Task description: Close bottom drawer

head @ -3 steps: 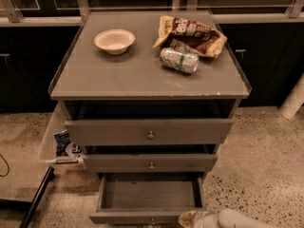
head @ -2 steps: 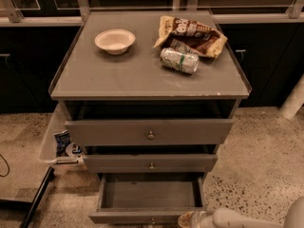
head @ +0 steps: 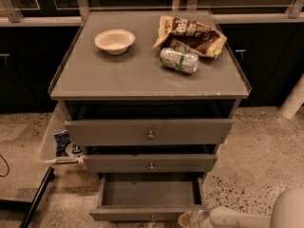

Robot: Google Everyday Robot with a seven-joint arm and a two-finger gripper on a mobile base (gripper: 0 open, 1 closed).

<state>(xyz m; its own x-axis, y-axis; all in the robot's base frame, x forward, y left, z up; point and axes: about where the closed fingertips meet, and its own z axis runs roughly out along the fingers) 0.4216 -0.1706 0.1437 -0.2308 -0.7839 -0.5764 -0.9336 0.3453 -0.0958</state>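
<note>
The bottom drawer of the grey cabinet is pulled out and its shallow box looks empty. Its slim front runs along the lower edge of the camera view, and its knob is barely in view there. My gripper is low at the right end of that front, at or just beside it, with my white arm stretching off to the lower right. The middle drawer and the top drawer stand slightly out from the cabinet.
On the cabinet top lie a white bowl, a chip bag and a tipped can. A clear bin with packets sits on the floor to the left. A white post stands at the right. Dark cabinets run behind.
The gripper stays by the drawer front's right end. A larger white part of my arm has come into view at the lower right. The drawer looks slightly further in than before.
</note>
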